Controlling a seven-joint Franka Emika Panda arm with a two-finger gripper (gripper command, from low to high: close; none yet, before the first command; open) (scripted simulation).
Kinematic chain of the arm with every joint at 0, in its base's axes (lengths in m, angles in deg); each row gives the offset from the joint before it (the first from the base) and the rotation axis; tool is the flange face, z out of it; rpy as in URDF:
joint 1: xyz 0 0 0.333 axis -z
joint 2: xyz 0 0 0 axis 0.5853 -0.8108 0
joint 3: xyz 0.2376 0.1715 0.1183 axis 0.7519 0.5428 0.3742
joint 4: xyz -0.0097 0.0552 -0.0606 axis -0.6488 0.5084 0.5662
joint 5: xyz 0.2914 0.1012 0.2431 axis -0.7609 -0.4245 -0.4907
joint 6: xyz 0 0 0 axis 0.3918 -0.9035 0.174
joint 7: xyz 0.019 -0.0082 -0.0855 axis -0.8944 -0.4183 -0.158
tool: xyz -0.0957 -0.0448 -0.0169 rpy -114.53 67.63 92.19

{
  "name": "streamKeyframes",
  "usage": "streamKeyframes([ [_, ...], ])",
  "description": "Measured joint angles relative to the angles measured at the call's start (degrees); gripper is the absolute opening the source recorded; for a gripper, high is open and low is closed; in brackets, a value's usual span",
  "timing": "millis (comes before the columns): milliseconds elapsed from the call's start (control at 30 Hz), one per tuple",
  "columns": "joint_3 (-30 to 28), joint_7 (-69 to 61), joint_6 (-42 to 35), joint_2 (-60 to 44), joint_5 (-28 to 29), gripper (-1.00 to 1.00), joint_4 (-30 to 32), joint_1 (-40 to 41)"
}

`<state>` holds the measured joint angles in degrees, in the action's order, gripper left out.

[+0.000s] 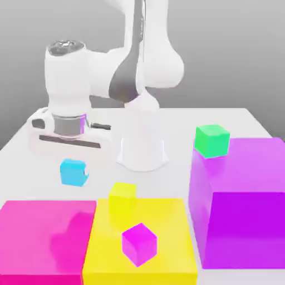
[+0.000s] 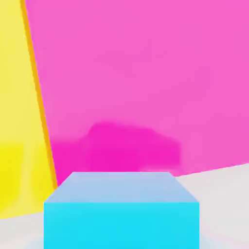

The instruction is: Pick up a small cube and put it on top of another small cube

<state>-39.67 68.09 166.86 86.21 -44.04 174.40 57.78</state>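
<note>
The gripper (image 1: 74,158), left of centre in the exterior view, is clamped on the small cyan cube (image 1: 73,171), hanging slightly tilted above the white surface (image 1: 178,128). Hand view: cyan cube's flat face (image 2: 121,224) before the big magenta block (image 2: 146,73). Small cubes: one cyan, one yellow (image 1: 122,197), one green (image 1: 212,139), one magenta (image 1: 139,242).

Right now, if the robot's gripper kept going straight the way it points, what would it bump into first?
The small cyan cube is right under the gripper, seemingly held in its jaws. Past that it would probably meet the big pink block, which has a shadow on it, though depth is hard to judge.
</note>
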Motion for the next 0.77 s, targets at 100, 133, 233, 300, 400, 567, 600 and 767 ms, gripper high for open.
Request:
streamKeyframes([
  [100, 1.58, 1.73, -2.13, 2.37, -2.08, -1.00, 0.03, -2.02],
  [133, 2.08, 2.26, -2.84, 3.15, -2.84, -1.00, 0.04, -2.72],
  [233, 3.50, 3.72, -5.00, 5.49, -5.27, -1.00, 0.06, -4.90],
  [300, 4.44, 4.56, -6.47, 7.03, -7.01, -1.00, 0.07, -6.36],
  [400, 5.64, 5.78, -8.65, 9.25, -9.70, -1.00, 0.07, -8.68],
  [567, 6.69, 6.52, -1.71, 3.83, -11.23, -1.00, 1.62, -9.81],
  [600, 6.82, 6.58, 0.69, 1.88, -11.21, -1.00, 2.08, -9.74],
  [767, 7.00, 6.71, 4.41, -1.13, -11.09, 1.00, 2.78, -9.62],
])
